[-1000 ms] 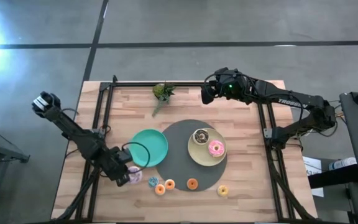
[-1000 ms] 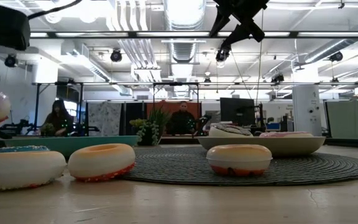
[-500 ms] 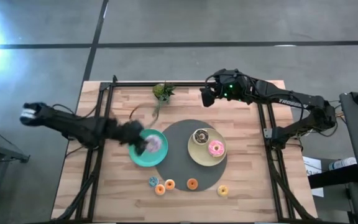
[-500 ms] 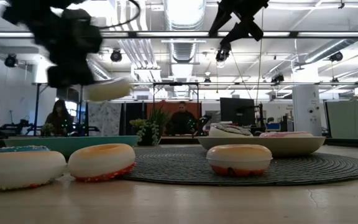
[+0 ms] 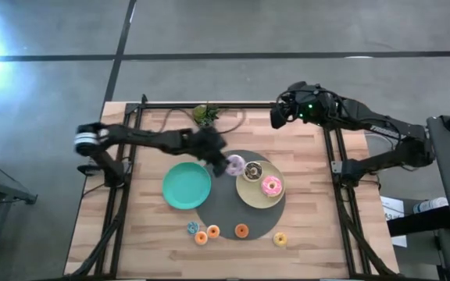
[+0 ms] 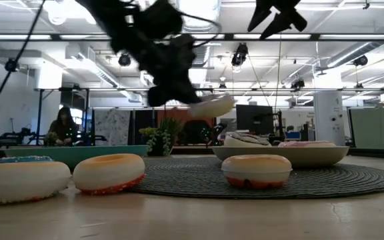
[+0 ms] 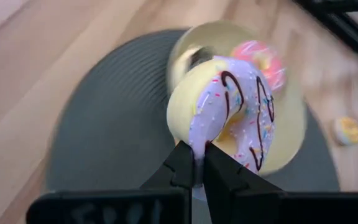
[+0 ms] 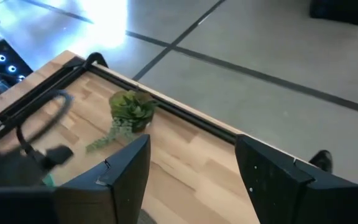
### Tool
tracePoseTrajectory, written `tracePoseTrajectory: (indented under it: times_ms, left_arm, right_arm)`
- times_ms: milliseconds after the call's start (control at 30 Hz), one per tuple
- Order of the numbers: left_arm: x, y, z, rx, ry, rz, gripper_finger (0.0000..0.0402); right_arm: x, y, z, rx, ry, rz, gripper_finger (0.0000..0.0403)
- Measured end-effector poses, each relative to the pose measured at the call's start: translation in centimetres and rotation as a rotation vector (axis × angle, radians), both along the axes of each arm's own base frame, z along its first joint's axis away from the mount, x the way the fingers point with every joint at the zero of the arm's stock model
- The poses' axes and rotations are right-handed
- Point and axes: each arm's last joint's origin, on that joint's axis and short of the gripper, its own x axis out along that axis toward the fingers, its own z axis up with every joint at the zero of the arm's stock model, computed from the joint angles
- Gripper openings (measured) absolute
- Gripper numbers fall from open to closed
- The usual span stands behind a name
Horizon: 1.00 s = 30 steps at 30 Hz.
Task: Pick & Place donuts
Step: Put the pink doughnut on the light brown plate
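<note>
The grey round mat [image 5: 225,204] served as the reference for all positions. It lay on the wooden table [image 5: 311,226], evidently as the staging area for the plates. The left arm reached across the table to the mat's far-left edge, a posture consistent with carrying a load toward the plates rather than resting. The right arm waited well beyond the mat's far-right side, its right gripper [image 8: 191,171] partly open and holding nothing, presumably kept clear of the working arm.

The teal plate [image 5: 186,186] overlapped the mat's left edge and appeared bare. The pale-yellow plate [image 5: 258,193] sat on the mat's right half and already held the pink donut [image 5: 271,186] and the brown-and-white donut [image 5: 252,171], which suggested it was the collecting plate.

The left gripper [image 7: 196,163] was clenched on the rim of the lilac donut [image 7: 232,112], holding it on edge in the air above the mat, just beside the pale-yellow plate; a rim pinch suited a ring shape. Release was judged to be pending.

Several tinier donuts [image 5: 213,232] lay along the mat's near edge, awaiting collection.
</note>
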Motion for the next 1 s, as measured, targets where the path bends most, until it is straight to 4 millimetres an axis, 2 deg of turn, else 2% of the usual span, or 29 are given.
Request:
tracePoseTrajectory:
  times_ms: [200,467,633,867,1000]
  left_arm:
    - [5.3,-0.8,0.7,0.072,0.064,-0.159,0.0]
    - [9.0,-2.3,-0.8,0.119,0.126,-0.268,0.0]
    - [9.3,-3.6,-1.1,0.105,0.128,-0.303,0.0]
    - [9.1,-4.3,-1.5,0.108,0.137,-0.319,0.0001]
    - [9.4,-4.8,-2.0,0.099,0.136,-0.318,0.0019]
  right_arm:
    - [-1.4,0.3,0.5,-0.028,0.012,-0.048,0.0226]
    - [-2.3,0.4,0.4,-0.034,0.043,-0.069,0.0226]
    - [-2.4,0.3,0.0,-0.022,0.083,-0.072,0.0226]
    - [-2.4,0.3,-0.4,0.013,0.074,-0.092,0.0226]
    - [-2.4,0.3,-0.7,0.029,0.064,-0.106,0.0226]
